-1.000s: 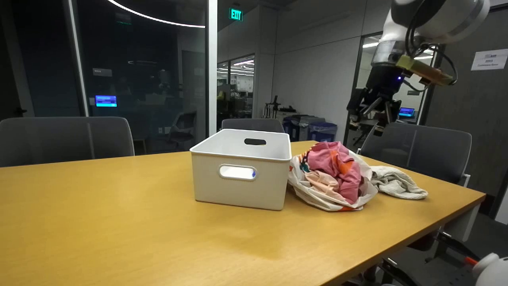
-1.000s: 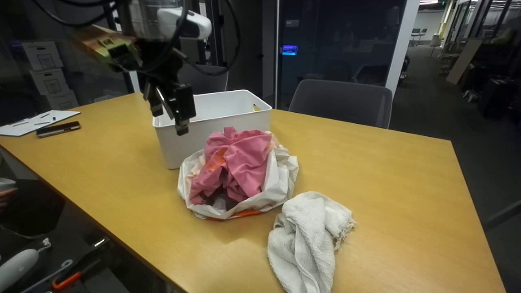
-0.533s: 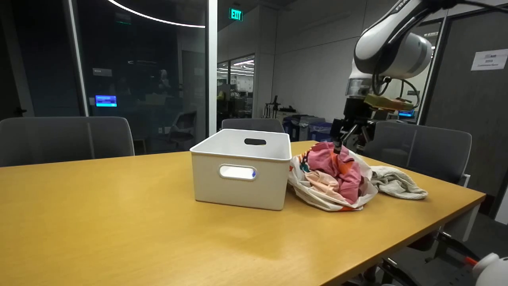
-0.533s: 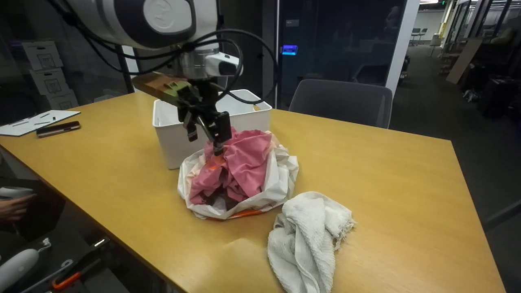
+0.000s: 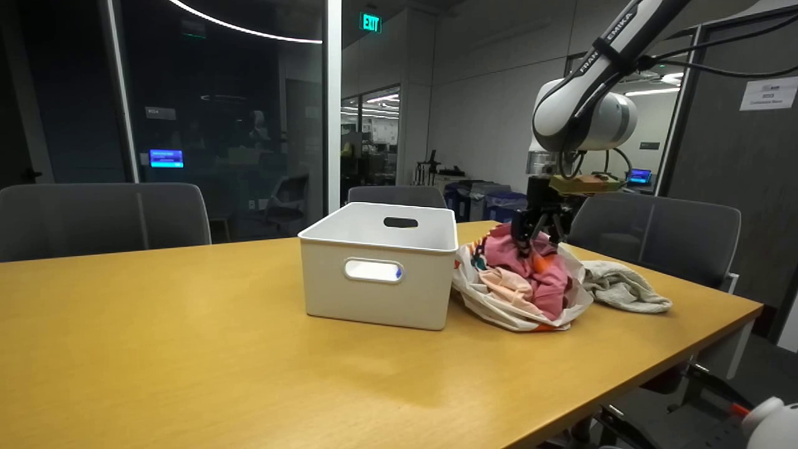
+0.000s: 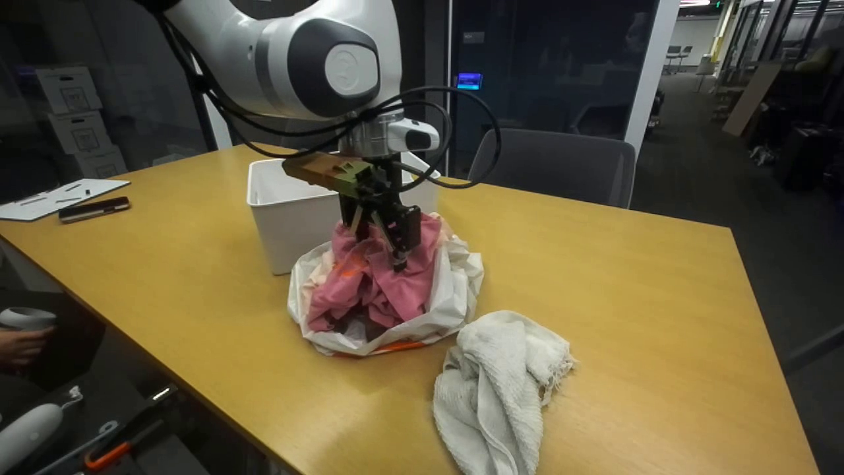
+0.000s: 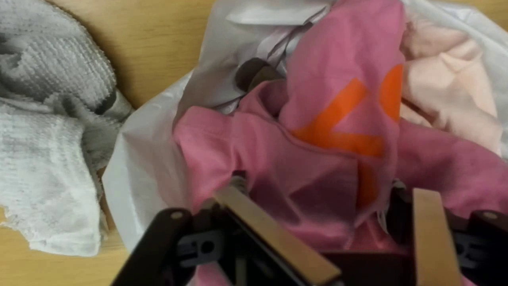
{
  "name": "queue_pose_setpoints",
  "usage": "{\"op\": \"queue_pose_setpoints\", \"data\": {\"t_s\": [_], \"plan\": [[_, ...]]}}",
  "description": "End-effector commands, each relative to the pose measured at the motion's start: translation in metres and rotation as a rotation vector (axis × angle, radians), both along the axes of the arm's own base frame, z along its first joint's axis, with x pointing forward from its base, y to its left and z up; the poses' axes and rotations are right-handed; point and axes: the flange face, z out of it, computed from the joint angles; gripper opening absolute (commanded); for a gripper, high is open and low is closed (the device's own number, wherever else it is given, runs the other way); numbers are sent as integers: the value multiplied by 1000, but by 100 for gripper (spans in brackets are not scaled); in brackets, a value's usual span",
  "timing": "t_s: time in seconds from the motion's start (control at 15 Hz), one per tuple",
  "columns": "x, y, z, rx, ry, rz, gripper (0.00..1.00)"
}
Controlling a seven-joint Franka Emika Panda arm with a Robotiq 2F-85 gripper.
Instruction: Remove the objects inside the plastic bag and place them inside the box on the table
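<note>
The white plastic bag [image 5: 492, 312] lies open beside the box. It also shows in an exterior view [image 6: 458, 284] and the wrist view [image 7: 145, 159]. A crumpled pink cloth with orange print [image 6: 402, 293] bulges from it; a peach cloth [image 7: 448, 79] lies beside the pink one. Something dark brown [image 7: 254, 73] shows deeper in the bag. The white box [image 5: 374, 302] stands against the bag, its inside partly visible. My gripper [image 7: 318, 180] is open, fingers wide apart, pointing down at the pink cloth. Its tips are at the cloth's surface; nothing is clamped between them.
A whitish towel [image 6: 494, 389] lies on the table beside the bag. A white board [image 6: 59, 198] and a dark case [image 6: 94, 209] lie near the far table edge. Chairs [image 5: 654, 237] stand around the table.
My gripper has come down and across from above, from beside the box to the top of the pink cloth, and stays open. The bag, cloths, box and towel have not moved.
</note>
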Motion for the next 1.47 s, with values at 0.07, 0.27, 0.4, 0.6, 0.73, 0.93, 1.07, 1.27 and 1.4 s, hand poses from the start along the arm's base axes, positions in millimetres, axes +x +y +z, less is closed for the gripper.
{"op": "queue_pose_setpoints", "data": {"t_s": [0.07,0.27,0.4,0.6,0.73,0.93,1.07,1.27,1.4], "plan": [[19,-3,-1,-3,-7,-14,42],[20,1,6,26,-21,-31,19],[12,4,18,41,-27,-53,6],[-18,20,49,-4,5,-13,1],[-39,38,75,-58,26,46,5],[-62,76,120,-173,-27,175,5],[-77,110,155,-238,-77,254,5],[-102,171,207,-344,-156,371,6],[-117,217,237,-402,-210,460,5]]}}
